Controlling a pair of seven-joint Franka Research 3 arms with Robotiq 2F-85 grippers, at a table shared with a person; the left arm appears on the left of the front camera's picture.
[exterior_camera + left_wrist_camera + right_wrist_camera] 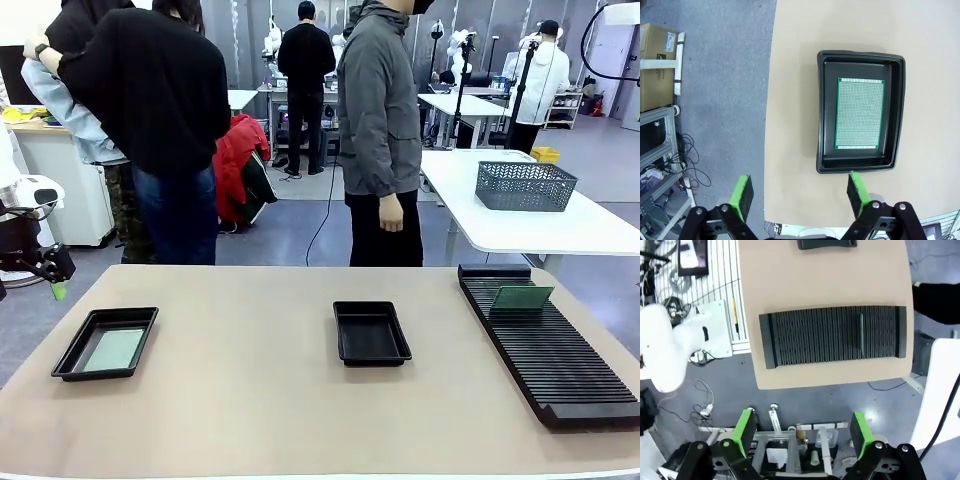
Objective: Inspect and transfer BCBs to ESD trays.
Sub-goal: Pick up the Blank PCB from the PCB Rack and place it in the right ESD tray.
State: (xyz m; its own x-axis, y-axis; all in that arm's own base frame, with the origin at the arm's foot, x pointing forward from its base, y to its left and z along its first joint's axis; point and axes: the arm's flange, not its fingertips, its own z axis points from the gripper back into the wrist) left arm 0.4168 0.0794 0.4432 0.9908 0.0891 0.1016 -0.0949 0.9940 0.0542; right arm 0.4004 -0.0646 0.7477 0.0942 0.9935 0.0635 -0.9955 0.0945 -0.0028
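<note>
Two black ESD trays lie on the tan table. The left tray (72, 350) (899, 110) holds one green BCB (113, 350) (860, 113) lying flat. The middle tray (370, 335) (827, 244) has nothing in it. Another BCB (521, 298) (862, 335) stands on edge in the far end of the black slotted rack (550, 355) (815, 335). My left gripper (58, 288) (800, 195) hangs open off the table's left edge, apart from the left tray. My right gripper (802, 432) is open over the floor beside the rack, holding nothing.
A person in a grey jacket (380, 130) stands at the far side, hands down. Other people stand behind on the left. A grey mesh basket (525, 185) sits on a white table at the back right. Bare tabletop (240, 380) lies between the trays.
</note>
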